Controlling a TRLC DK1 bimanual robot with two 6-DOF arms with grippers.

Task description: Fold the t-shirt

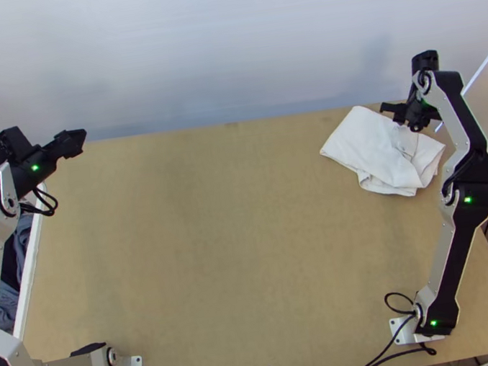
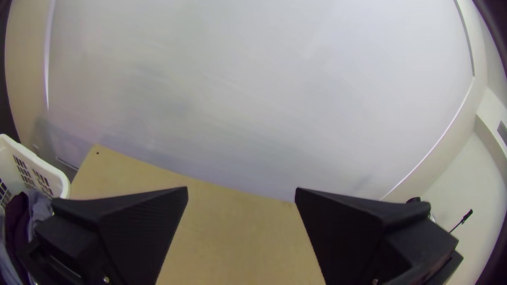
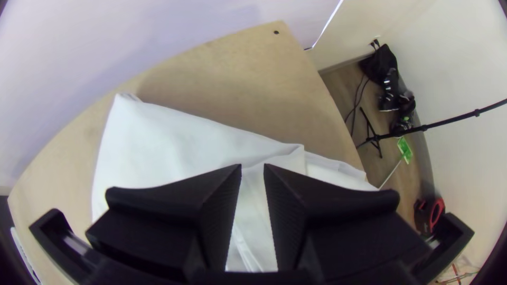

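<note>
T-shirt (image 1: 369, 143), top view: white, folded into a slightly rumpled bundle on the far right of the counter (image 1: 240, 256), its long axis slanting from the far edge toward the near right.
Right gripper (image 1: 416, 124), top view: over the bundle's far right side, most of the cloth lying nearward and toward the middle; the right arm is clearly nearer.
Left gripper (image 1: 78, 139), top view: at the far left, well apart from the T-shirt, near the basket (image 1: 28, 275) of clothes.
Left jaws, left wrist view: spread wide, holding nothing.
Right jaws, right wrist view: parted by a narrow gap, white cloth beyond, none visibly pinched; whether they touch it, I cannot tell.
Folding: probably nearly finished.
</note>
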